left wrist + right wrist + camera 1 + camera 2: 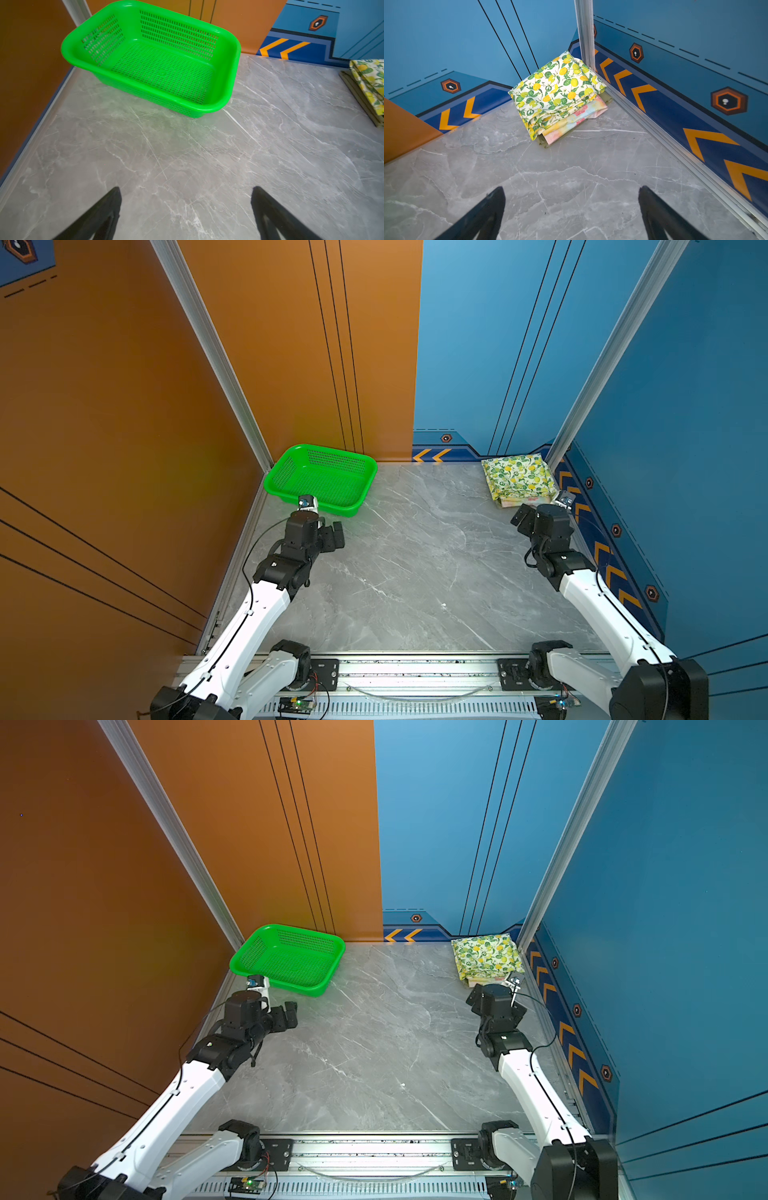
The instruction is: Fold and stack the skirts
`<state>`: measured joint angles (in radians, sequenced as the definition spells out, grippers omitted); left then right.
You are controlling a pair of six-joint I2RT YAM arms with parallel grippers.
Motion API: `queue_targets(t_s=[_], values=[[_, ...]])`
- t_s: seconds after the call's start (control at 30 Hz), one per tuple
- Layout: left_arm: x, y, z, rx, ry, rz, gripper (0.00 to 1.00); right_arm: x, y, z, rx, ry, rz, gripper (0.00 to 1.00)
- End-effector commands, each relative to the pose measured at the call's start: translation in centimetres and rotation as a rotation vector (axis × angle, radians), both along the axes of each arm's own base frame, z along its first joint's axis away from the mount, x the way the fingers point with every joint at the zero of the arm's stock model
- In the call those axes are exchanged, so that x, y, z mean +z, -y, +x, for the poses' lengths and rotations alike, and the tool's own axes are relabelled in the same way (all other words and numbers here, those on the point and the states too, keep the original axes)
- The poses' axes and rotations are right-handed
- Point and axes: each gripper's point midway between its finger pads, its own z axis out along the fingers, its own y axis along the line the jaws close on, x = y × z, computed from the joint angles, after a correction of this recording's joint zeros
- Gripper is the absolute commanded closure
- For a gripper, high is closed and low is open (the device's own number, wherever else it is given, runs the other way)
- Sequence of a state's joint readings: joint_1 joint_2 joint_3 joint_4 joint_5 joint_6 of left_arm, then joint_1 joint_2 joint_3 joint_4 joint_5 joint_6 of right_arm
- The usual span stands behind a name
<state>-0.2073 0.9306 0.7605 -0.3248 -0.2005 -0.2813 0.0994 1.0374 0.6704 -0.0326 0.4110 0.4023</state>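
The three skirts lie folded in one stack in the far right corner of the table. The lemon-print skirt (517, 477) (486, 955) (556, 91) is on top. Below it the pastel flowered skirt (571, 122) sticks out at the near edge, and the olive-green skirt (608, 97) shows only as a thin edge at the bottom. My right gripper (524, 517) (572, 189) hovers just in front of the stack, open and empty. My left gripper (332, 533) (187, 190) is open and empty over bare table, just in front of the basket.
An empty bright green perforated basket (328, 450) (236, 68) stands in the far left corner. Orange and blue walls close in the grey marble table (415, 572) on three sides. A metal rail (415, 668) with the arm bases runs along the near edge.
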Motion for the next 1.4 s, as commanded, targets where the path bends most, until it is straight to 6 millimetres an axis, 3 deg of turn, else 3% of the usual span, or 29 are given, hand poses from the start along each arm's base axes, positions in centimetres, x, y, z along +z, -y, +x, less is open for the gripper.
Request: queue_targets(t_s=[0.0,0.33,0.57,0.8,0.97,1.13,1.2,1.33,1.37], values=[[-0.2,-3.1,0.5,0.099,0.061,0.016,0.02,-0.3,0.5,-0.6,0.004,0.028,-0.096,0.00],[-5.6,-7.8,2.8,0.199,0.090,0.040,0.02,-5.8,0.4,-1.0,0.047,-0.005,-0.163,0.00],[-8.1,-9.3,4.2,0.178,0.165,0.028,0.02,-7.2,0.5,0.2,0.060,0.014,-0.181,0.00],[-9.6,-8.1,5.6,0.082,0.208,0.023,0.02,-8.1,0.9,1.0,0.064,0.036,-0.186,0.00],[-10.0,-8.5,6.3,0.113,0.224,0.033,0.02,-7.9,1.0,1.7,0.067,0.065,-0.199,0.00],[-11.1,-5.3,7.0,0.022,0.226,0.169,0.02,-8.1,0.8,2.2,0.085,0.073,-0.212,0.00],[-11.1,-4.5,6.8,0.017,0.308,0.225,0.02,-8.3,0.7,2.2,0.090,0.091,-0.220,0.00],[-11.8,-4.6,7.6,0.025,0.218,0.231,0.02,-8.9,0.1,2.2,0.124,0.144,-0.225,0.00],[-11.9,-4.6,8.0,0.023,0.213,0.236,0.02,-9.9,-0.5,2.5,0.161,0.102,-0.219,0.00]])
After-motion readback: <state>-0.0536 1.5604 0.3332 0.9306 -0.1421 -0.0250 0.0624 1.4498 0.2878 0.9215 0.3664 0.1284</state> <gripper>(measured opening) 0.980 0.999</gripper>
